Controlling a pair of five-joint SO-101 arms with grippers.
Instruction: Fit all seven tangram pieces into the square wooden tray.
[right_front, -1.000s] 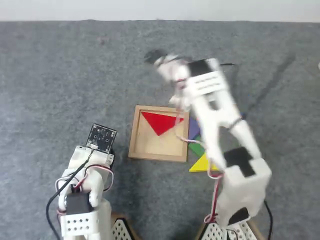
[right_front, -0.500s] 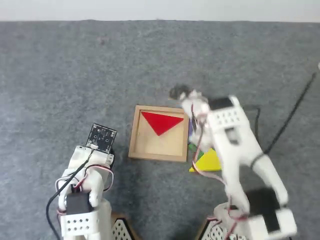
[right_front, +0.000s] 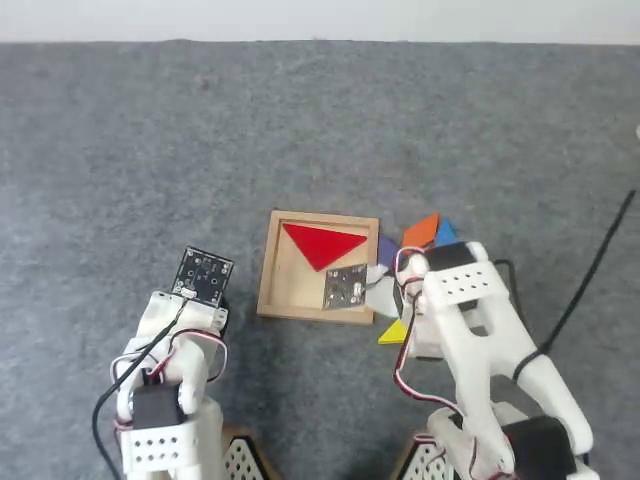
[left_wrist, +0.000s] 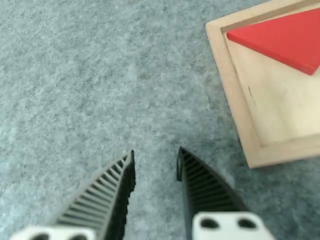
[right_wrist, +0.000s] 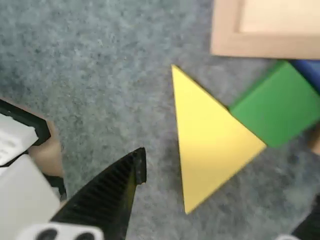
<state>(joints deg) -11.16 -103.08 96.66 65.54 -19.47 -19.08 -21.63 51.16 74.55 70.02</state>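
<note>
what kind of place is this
Probably a robotics lab bench or test table: two white robot arms mounted side by side, a grey carpet-like table cover, and a square wooden tray holding a red triangular piece.

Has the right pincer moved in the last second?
Yes. The right pincer has pulled back, from beyond the wooden tray's far edge to beside its near right corner, above the yellow triangle.

We see the tray at the frame's centre on the tabletop, a triangle lying in its upper part, the loose pieces clustered just right of it, partly under the right arm at lower right, and the left arm at lower left, apart from the tray.
</note>
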